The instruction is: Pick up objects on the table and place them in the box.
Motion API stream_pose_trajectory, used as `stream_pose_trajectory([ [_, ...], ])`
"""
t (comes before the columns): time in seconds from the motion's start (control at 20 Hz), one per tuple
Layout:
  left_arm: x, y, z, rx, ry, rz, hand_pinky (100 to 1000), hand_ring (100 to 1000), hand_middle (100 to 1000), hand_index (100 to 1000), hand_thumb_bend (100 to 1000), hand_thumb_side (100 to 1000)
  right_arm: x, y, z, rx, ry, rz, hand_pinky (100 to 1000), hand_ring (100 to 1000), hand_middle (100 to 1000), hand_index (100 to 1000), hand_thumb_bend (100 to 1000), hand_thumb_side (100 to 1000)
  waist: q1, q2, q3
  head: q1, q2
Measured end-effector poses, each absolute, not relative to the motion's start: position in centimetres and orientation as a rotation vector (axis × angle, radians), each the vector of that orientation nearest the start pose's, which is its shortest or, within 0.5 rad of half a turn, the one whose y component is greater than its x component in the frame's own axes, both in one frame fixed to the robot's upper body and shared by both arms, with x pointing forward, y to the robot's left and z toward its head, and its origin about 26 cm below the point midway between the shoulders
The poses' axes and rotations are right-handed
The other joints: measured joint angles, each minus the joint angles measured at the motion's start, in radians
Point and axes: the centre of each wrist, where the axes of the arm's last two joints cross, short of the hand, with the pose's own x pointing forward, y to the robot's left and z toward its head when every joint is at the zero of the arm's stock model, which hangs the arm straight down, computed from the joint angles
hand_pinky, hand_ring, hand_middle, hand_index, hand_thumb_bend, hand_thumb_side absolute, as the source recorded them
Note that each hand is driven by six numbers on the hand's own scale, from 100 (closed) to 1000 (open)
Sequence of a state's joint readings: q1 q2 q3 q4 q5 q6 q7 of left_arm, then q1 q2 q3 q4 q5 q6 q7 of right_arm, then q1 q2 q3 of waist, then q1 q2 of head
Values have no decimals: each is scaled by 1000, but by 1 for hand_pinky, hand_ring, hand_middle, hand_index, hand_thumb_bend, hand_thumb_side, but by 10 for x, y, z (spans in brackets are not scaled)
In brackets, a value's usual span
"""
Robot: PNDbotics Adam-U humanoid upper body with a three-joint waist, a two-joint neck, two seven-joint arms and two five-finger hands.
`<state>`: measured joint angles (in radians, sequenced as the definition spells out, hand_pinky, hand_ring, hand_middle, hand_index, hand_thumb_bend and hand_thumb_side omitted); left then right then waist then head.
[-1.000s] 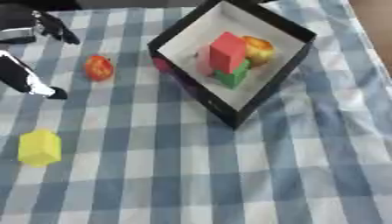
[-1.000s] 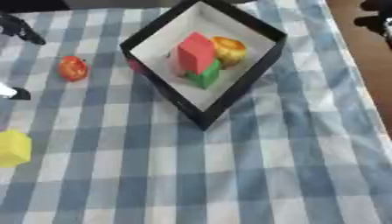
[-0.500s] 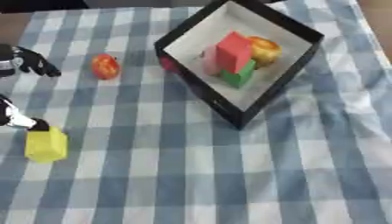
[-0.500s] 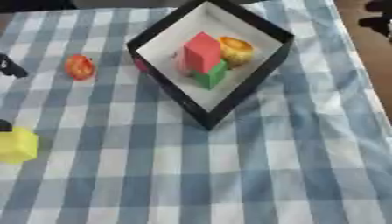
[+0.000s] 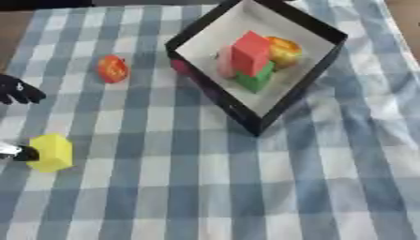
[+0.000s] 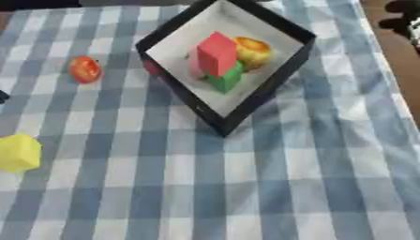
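One yellow block point(image 5: 52, 152) sits at my left hand point(image 5: 18, 123), touching lower fingertip, upper fingers well above it; hand spread open, gripping nothing. Block chunky, plain bright yellow, faceted, on blue-white checked cloth point(image 5: 197, 187) near left edge. No clear long axis; I can't tell facing. Right hand point(image 6: 403, 18) at upper right corner, fingers unreadable. Black-walled box point(image 6: 288, 55) holds red, green, orange pieces.

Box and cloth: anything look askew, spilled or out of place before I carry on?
The black box sits turned corner-on to the checked cloth, not square with its stripes. Inside, a red block lies atop a green block. Nothing is spilled. The cloth wrinkles right of the box.
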<state>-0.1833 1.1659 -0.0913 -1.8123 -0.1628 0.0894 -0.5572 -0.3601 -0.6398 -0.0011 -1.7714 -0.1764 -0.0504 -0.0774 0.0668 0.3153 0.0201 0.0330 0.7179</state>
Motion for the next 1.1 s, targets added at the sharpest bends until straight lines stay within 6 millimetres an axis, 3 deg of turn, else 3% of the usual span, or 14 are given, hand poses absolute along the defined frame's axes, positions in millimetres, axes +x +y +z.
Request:
stream_pose_trajectory([
  [0.55, 294, 403, 226, 665, -984, -1522, 845, 841, 794, 886, 742, 317, 331, -331, 211, -329, -2155, 422, 935, 788, 798, 784, 100, 812, 0, 0, -8, 8, 0],
  [1.1, 313, 400, 205, 653, -946, -1578, 841, 838, 789, 875, 729, 233, 332, -329, 212, -323, -2157, 424, 936, 787, 797, 784, 100, 817, 0, 0, -27, 28, -1],
])
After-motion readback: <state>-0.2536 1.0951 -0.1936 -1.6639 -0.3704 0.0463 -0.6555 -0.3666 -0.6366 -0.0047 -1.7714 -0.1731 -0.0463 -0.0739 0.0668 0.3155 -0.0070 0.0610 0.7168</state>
